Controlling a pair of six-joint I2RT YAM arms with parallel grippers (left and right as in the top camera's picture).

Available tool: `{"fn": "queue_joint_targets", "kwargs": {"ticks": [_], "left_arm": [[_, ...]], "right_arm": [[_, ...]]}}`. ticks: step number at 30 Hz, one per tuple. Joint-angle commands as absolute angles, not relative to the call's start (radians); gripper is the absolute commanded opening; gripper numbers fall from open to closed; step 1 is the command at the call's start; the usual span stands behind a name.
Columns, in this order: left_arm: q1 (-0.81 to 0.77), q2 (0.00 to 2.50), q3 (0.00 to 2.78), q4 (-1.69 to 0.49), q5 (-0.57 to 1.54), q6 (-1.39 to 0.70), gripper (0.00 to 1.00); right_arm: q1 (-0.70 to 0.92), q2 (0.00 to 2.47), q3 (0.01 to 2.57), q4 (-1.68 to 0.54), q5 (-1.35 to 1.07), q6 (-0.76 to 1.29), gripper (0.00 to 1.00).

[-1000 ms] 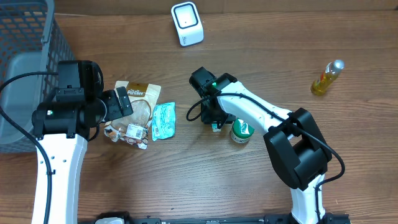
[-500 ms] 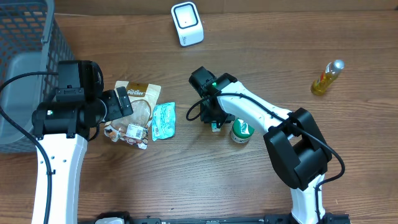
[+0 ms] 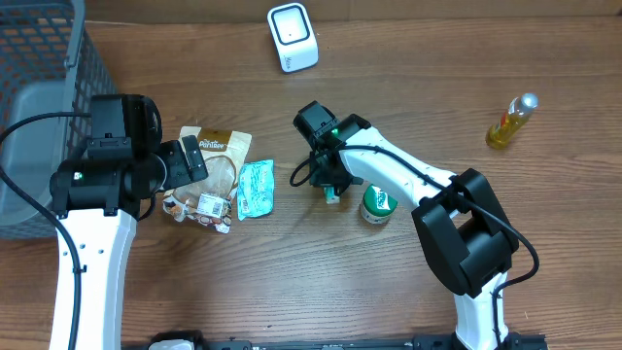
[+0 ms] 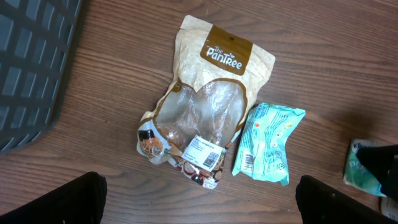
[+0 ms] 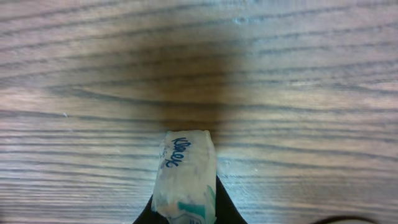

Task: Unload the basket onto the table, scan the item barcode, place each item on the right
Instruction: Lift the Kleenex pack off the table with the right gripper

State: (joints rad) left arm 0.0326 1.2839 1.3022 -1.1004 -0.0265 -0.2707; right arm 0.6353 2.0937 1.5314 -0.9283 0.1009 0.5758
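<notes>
- Overhead view first: the right gripper (image 3: 331,191) is down at mid-table, jaws pinched together on a small tissue pack (image 3: 332,194).
- Right wrist view confirms it: the pale tissue pack pokes out past the dark fingers (image 5: 225,215), blue handwriting-style lettering on its wrap, with the wooden table (image 5: 298,74) close beneath.
- No barcode is showing on the face of the pack that we can see.
- The white scanner (image 3: 293,37) sits at the far edge of the table, well apart from the held pack.
- A green can (image 3: 377,204) stands just beside the right gripper, on its outer side.
- The left gripper (image 4: 199,193) hangs with its jaws spread wide, holding nothing.
- Under it lies a tan Pantree bag (image 4: 211,106) with a clear window and a white label near its bottom.
- A teal packet (image 4: 268,143) lies right beside the bag, barcode facing up.
- A grey basket (image 3: 39,97) fills the left corner.
- A yellow bottle (image 3: 511,122) lies off on the right.
</notes>
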Motion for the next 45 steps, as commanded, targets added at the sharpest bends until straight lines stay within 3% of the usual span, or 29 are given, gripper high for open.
{"fn": "queue_joint_targets", "kwargs": {"ticks": [1,2,4,8,10,14,16,17,18,20,22,26,31,36,42,45], "left_arm": [[0.026,1.288,1.312,-1.099,-0.033,-0.262,1.00],[0.026,1.288,1.312,-1.100,-0.033,-0.262,1.00],[0.026,1.288,1.312,-1.100,-0.033,-0.262,1.00],[0.026,1.288,1.312,-1.099,-0.033,-0.262,1.00],[0.026,1.288,1.312,-1.100,-0.033,-0.262,0.99],[0.026,1.288,1.312,-1.100,-0.033,-0.262,0.99],[0.026,1.288,1.312,-1.099,-0.033,-0.262,0.99],[0.026,1.288,1.312,-1.100,-0.033,-0.262,1.00],[0.026,1.288,1.312,-1.100,-0.033,-0.262,0.99],[0.026,1.288,1.312,-1.100,-0.033,-0.262,1.00],[0.026,1.288,1.312,-1.099,-0.033,-0.262,0.99],[0.026,1.288,1.312,-1.099,-0.033,-0.262,1.00],[0.026,1.288,1.312,-1.099,-0.033,-0.262,1.00],[0.026,1.288,1.312,-1.099,-0.033,-0.262,1.00],[0.026,1.288,1.312,-1.100,-0.033,-0.262,0.99],[0.026,1.288,1.312,-1.099,-0.033,-0.262,0.99]], "right_arm": [[0.635,2.082,1.524,-0.900,0.102,0.576,0.32],[0.635,2.082,1.524,-0.892,0.102,0.576,0.45],[0.635,2.082,1.524,-0.871,0.102,0.576,0.54],[0.635,2.082,1.524,-0.822,0.103,0.576,0.56],[0.635,2.082,1.524,-0.805,0.103,0.576,0.47],[0.635,2.082,1.524,-0.796,0.104,0.576,0.13],[0.635,2.082,1.524,-0.793,0.103,0.576,0.11],[0.635,2.082,1.524,-0.793,0.103,0.576,0.15],[0.635,2.082,1.524,-0.790,0.103,0.576,0.27],[0.635,2.082,1.524,-0.788,0.103,0.576,0.66],[0.635,2.082,1.524,-0.787,0.103,0.576,0.77],[0.635,2.082,1.524,-0.823,0.101,0.576,0.82],[0.635,2.082,1.524,-0.912,0.035,0.576,0.81],[0.639,2.082,1.524,-0.967,-0.020,0.576,0.68],[0.658,2.082,1.517,-0.978,-0.018,0.577,0.67],[0.668,2.082,1.511,-0.963,-0.017,0.577,0.57]]}}
